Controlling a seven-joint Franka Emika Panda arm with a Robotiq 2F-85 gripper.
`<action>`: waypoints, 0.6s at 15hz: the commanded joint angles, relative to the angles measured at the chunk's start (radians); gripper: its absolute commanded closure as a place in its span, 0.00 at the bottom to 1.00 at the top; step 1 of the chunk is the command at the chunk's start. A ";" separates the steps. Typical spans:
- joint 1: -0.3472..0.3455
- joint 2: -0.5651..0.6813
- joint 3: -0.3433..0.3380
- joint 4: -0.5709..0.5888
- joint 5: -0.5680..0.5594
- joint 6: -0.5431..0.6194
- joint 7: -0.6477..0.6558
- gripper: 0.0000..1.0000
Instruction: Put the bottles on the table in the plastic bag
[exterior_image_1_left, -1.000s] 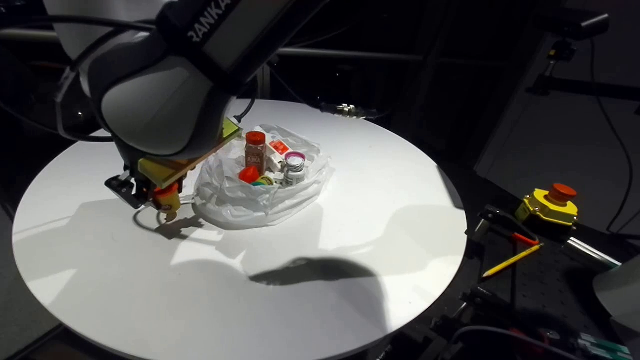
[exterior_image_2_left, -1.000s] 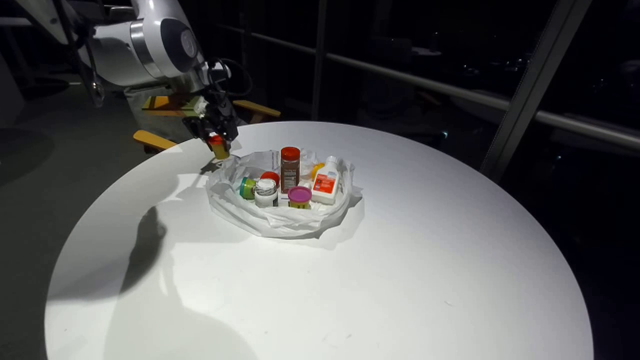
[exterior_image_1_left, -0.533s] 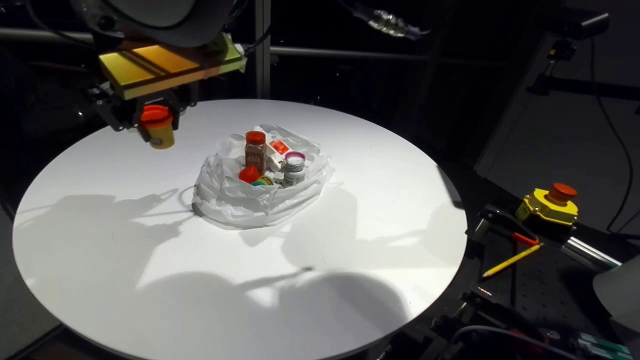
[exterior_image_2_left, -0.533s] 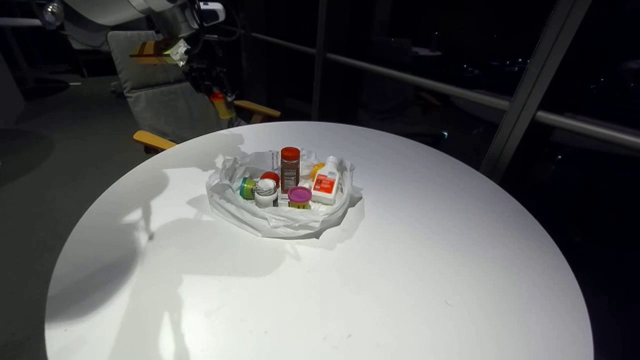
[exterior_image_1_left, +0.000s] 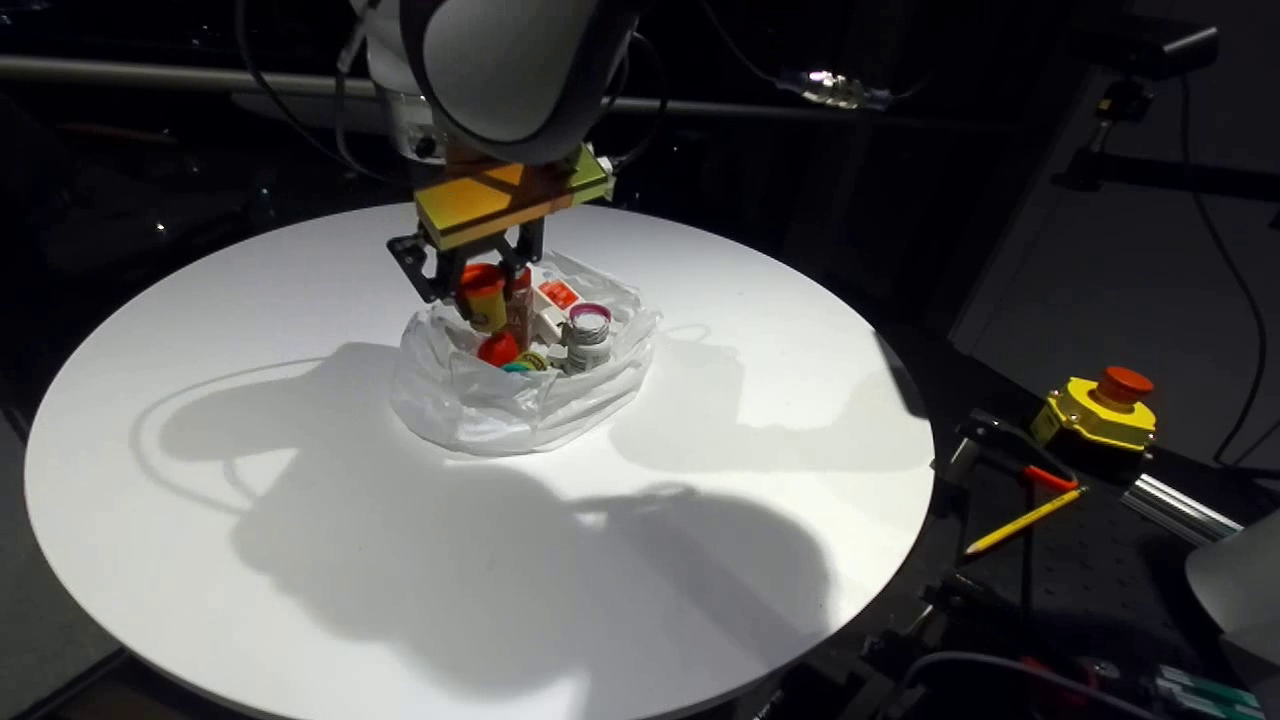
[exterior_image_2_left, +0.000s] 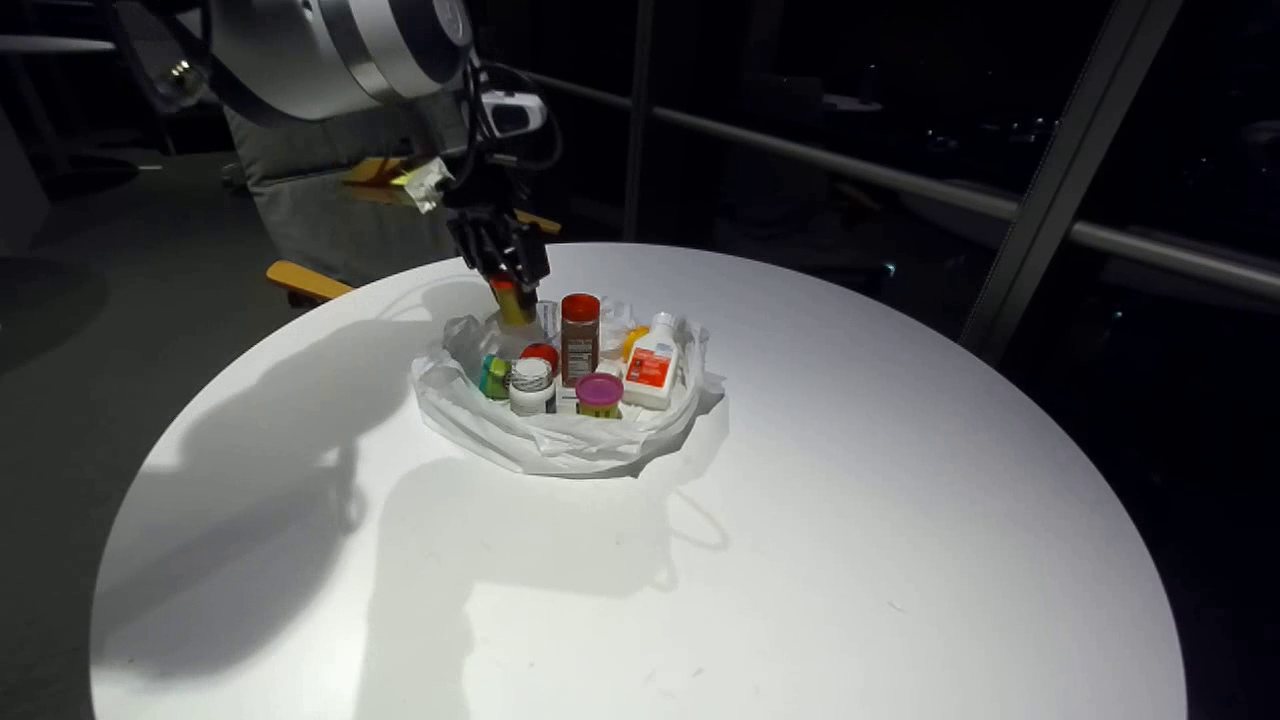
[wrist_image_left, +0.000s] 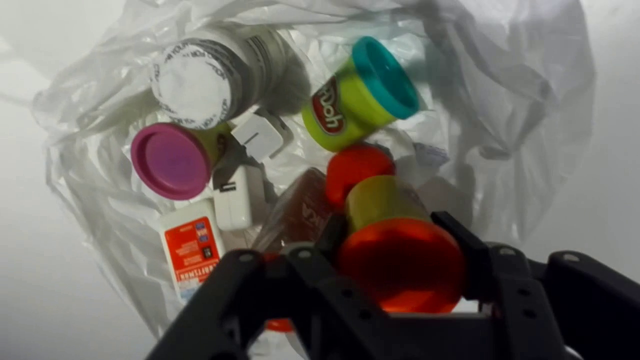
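My gripper (wrist_image_left: 390, 220) is shut on a small yellow pot (wrist_image_left: 382, 197) with an orange-red lid, holding it slightly tilted over the plastic bag (wrist_image_left: 530, 100). In both exterior views the pot (exterior_image_1_left: 488, 312) hangs at the bag's far side, close to the red-capped brown bottle (exterior_image_2_left: 580, 345). Inside the open bag are a white bottle with a red label (exterior_image_2_left: 650, 372), a white jar (wrist_image_left: 195, 82), a purple-lidded pot (wrist_image_left: 172, 160), a teal-lidded pot (wrist_image_left: 350, 105) and a red-topped item (wrist_image_left: 357, 167). The gripper partly covers the brown bottle in the wrist view.
The bag sits on the round white table (exterior_image_2_left: 800, 580), its crumpled rim standing up around the contents. White charger-like blocks (wrist_image_left: 240, 197) lie among the bottles. Behind the table is a chair (exterior_image_2_left: 310, 282). A red-yellow stop button (exterior_image_1_left: 1100, 410) and a pencil (exterior_image_1_left: 1025, 522) lie beyond the table's edge.
The gripper has lifted the pot from low beside the bag, carried it across and lowered it over the bag. It stayed shut on the pot. The bag's contents look unmoved.
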 joint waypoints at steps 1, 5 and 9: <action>-0.040 0.030 0.015 0.014 0.006 0.000 0.034 0.77; -0.021 -0.024 -0.001 -0.052 -0.020 0.027 0.090 0.26; 0.042 -0.183 -0.017 -0.150 -0.081 -0.001 0.165 0.00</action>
